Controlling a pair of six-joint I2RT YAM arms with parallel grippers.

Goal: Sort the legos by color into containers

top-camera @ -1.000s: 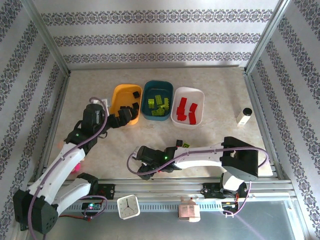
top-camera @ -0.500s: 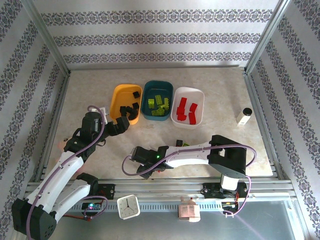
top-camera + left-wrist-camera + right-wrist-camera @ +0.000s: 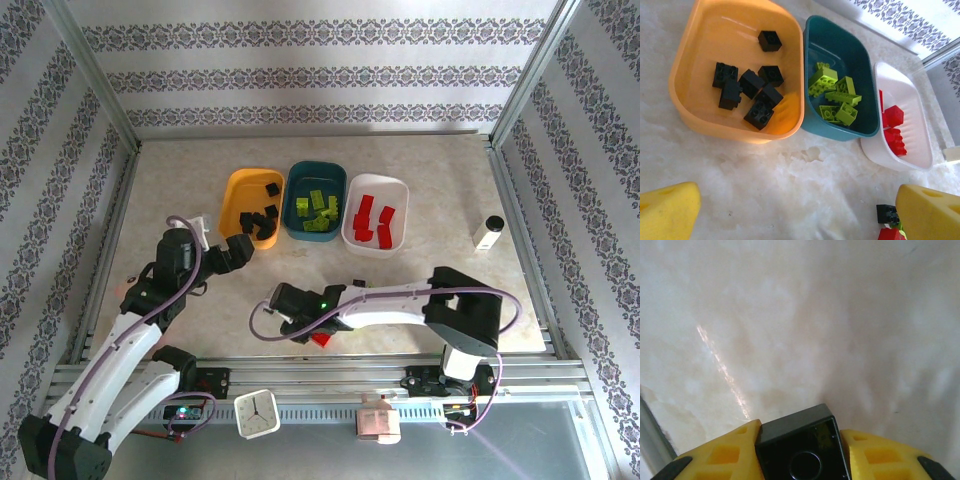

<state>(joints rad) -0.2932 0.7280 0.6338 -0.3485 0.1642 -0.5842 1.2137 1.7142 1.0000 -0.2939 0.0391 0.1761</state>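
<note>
I am gripping a black brick (image 3: 800, 437) in my right pincer (image 3: 801, 460). At the bottom edge of the wrist view the brick is sitting pinched between my two yellow fingers (image 3: 720, 457), touching both, and bare marbled tabletop (image 3: 800, 315) is spreading above it. In the overhead view my right arm (image 3: 400, 298) is stretching leftward across the lower middle of the frame, and a red brick (image 3: 322, 340) is lying just below it.

My left pincer (image 3: 797, 215) is hanging wide open and holding nothing. Its yellow fingertips are showing in the two bottom corners of its wrist view, with bare table between them. Beside the lower-right fingertip a loose black piece (image 3: 887, 214) and a loose red piece (image 3: 890, 234) are lying on the table. Overhead, this pincer is pointing toward the orange tray (image 3: 232, 195) from just below it, left of centre.

Above the pincers, three trays are standing side by side in a row. The orange tray on the left is holding black bricks (image 3: 750, 87). The teal tray (image 3: 840, 45) in the middle is holding lime green bricks (image 3: 835, 95). The white tray (image 3: 912, 100) on the right is holding red bricks (image 3: 892, 130). A white cylinder (image 3: 488, 233) is standing well apart, toward the right edge.
</note>
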